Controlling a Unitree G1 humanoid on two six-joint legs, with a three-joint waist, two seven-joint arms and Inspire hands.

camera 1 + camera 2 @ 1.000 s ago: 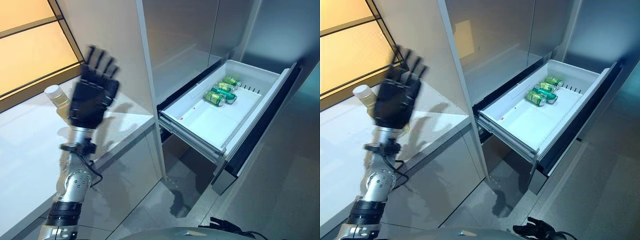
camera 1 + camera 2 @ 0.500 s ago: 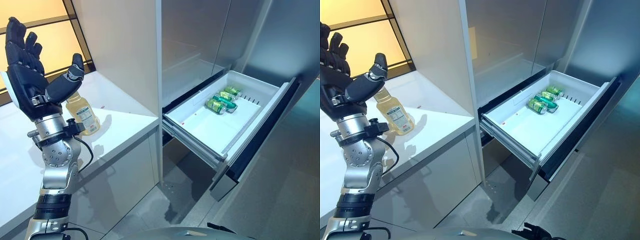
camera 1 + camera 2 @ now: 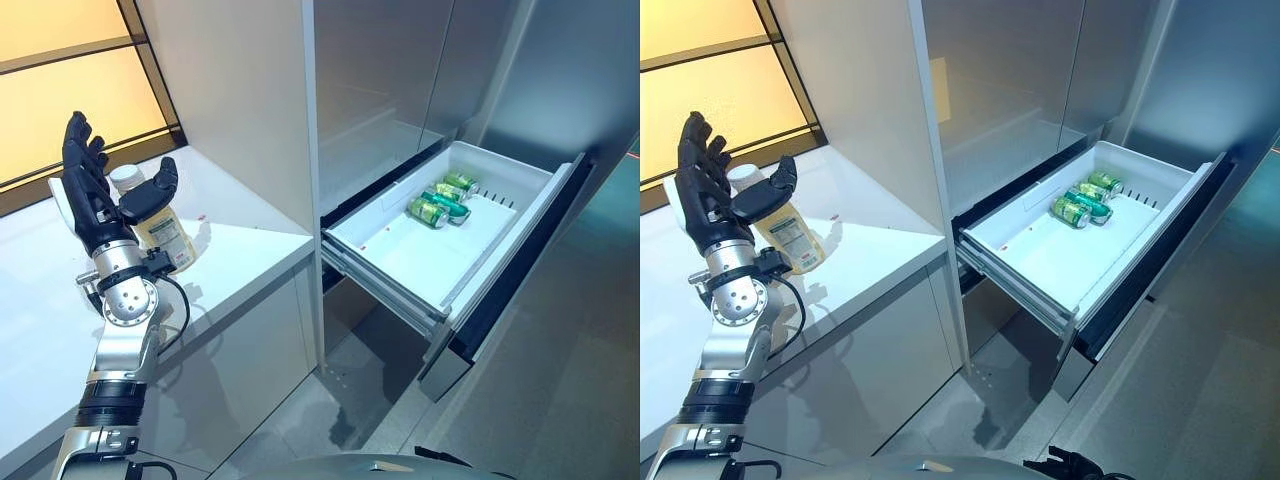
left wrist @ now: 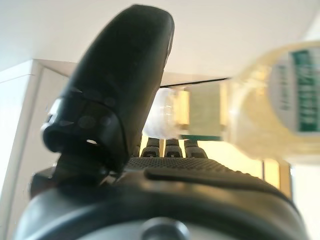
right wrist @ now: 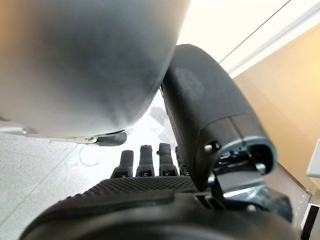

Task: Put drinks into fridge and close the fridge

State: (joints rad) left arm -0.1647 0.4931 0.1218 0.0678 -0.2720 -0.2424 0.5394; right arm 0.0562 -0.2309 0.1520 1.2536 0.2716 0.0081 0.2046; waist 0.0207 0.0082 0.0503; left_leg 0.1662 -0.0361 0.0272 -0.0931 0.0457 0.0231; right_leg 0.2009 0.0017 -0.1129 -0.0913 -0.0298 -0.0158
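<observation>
Left eye view: your left robot hand (image 3: 95, 195) is spread wide, empty, the upright bottle (image 3: 160, 222) on the worktop (image 3: 235, 245) between thumb and fingers, well left of the open fridge drawer (image 3: 440, 235).

Head stereo pair looks down from above, sharing counter (image 3: 250, 235), bottle (image 3: 160, 225), open drawer (image 3: 1120, 165). Left wrist view: very close, along left hand (image 4: 120, 95) toward bottle. Right wrist view: very close, along right hand (image 5: 210, 115).

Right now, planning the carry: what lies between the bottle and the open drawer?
In the left eye view, bare white counter and the cabinet's side panel separate bottle from drawer.
</observation>
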